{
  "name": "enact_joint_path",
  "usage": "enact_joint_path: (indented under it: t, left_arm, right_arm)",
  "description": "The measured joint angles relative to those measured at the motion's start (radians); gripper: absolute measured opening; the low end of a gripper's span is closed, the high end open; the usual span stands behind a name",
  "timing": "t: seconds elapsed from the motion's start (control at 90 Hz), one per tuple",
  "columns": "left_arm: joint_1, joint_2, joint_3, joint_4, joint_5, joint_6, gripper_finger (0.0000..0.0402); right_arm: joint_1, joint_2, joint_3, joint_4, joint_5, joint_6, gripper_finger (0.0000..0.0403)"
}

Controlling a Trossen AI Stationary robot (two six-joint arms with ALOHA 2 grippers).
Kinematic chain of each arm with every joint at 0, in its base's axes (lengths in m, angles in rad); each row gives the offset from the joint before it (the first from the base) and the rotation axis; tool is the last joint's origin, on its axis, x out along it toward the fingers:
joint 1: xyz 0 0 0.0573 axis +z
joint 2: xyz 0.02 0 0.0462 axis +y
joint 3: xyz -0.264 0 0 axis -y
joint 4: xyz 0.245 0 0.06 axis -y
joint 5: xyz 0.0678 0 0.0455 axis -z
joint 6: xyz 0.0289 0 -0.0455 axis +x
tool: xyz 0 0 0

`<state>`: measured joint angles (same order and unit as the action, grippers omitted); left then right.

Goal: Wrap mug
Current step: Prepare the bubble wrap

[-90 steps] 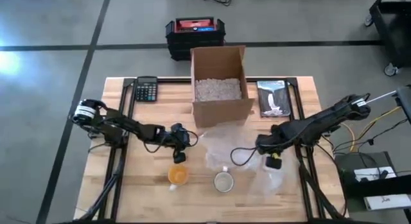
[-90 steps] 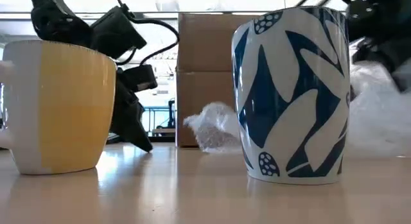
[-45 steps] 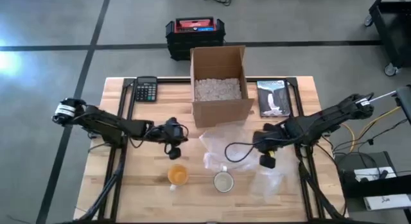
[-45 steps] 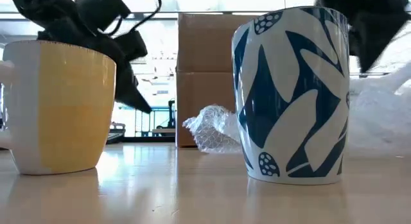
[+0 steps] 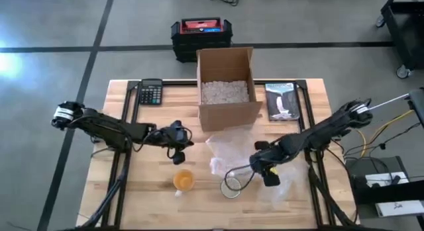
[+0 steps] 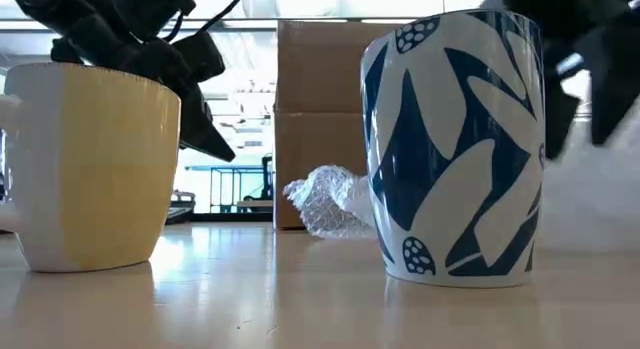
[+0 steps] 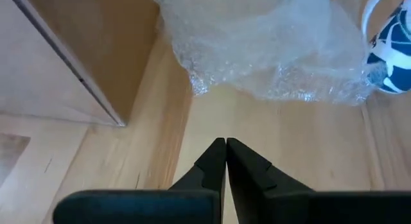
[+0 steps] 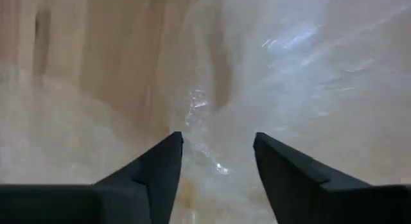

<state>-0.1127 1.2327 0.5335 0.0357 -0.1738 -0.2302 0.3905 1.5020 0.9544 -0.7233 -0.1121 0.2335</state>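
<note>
The blue-and-white mug point(image 5: 231, 186) stands upright near the front edge of the counter point(image 5: 132, 198), not yet wrapped: the sheet of bubble wrap point(image 5: 228, 151) lies crumpled just behind it, and I cannot tell whether its near edge touches the mug. The step in hand looks like getting hold of the wrap. The right gripper point(image 5: 265, 170) hangs just beside the mug, on its right in the high view, with its fingers point(image 8: 157, 169) held apart and nothing between them; ahead of them its wrist view shows only glossy clear film over wood. A second clear piece point(image 5: 281, 191) lies past those fingers toward the counter's right front. The left gripper point(image 5: 175, 141) waits well to the left of the wrap, behind a yellow mug point(image 5: 183, 181) that plays no part so far; its fingers point(image 7: 218, 161) are pressed together on nothing, with the wrap's frilled edge ahead of their tips and the blue mug beyond it. The next move, as I judge it, calls for the right fingers to come down onto an edge of the film and pinch it, then draw it up and over the mug, with care not to knock the mug over. Much is hard to make out: the low view shows the right arm only as a dark blur behind the mug, the film's edges are hard to trace, and the mug's handle barely shows.
</note>
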Motion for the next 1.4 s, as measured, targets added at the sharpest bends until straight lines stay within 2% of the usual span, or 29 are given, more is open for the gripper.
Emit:
enact_joint_path:
  t: [0.2, 0.478, 0.556, 0.756, 0.822, 0.889, 0.967, 1.011, 1.211, 1.4]
  left_arm:
    - [0.0, -0.004, 0.0, -0.001, 0.0, 0.0, 0.0]
    - [-0.002, -0.005, 0.0, 0.0, 0.0, 0.0, 0.0]
    - [-0.003, -0.005, 0.0, 0.0, 0.0, 0.0, 0.0]
    - [-0.009, -0.005, 0.0, 0.0, 0.001, 0.0, 0.0]
    - [-0.01, -0.005, 0.003, 0.0, 0.002, 0.0, 0.0]
    - [-0.013, -0.005, 0.009, 0.001, 0.002, 0.001, 0.0]
    - [-0.016, -0.006, 0.016, 0.001, 0.003, 0.001, 0.0]
    - [-0.018, -0.008, 0.02, -0.001, 0.003, 0.002, 0.0]
    - [-0.025, -0.025, 0.042, 0.0, 0.008, 0.008, 0.0]
    - [-0.031, -0.059, 0.045, -0.01, 0.008, 0.008, 0.0]
  right_arm:
    - [0.016, 0.088, 0.078, -0.076, -0.001, -0.056, 0.0182]
    - [0.04, 0.093, 0.23, -0.157, -0.027, -0.059, 0.015]
    - [0.061, 0.101, 0.231, -0.163, -0.019, -0.074, 0.0147]
    - [0.087, 0.188, 0.162, -0.167, 0.108, -0.014, 0.013]
    - [0.087, 0.218, 0.156, -0.184, 0.127, 0.002, 0.0113]
    - [0.087, 0.23, 0.167, -0.206, 0.132, -0.005, 0.008]
    - [0.087, 0.228, 0.194, -0.219, 0.139, -0.027, 0.0026]
    - [0.087, 0.224, 0.212, -0.239, 0.14, -0.046, 0.0011]
    - [0.068, 0.143, 0.298, -0.289, 0.192, -0.08, 0.0002]
    - [0.056, 0.053, 0.342, -0.287, 0.19, -0.048, 0.0003]
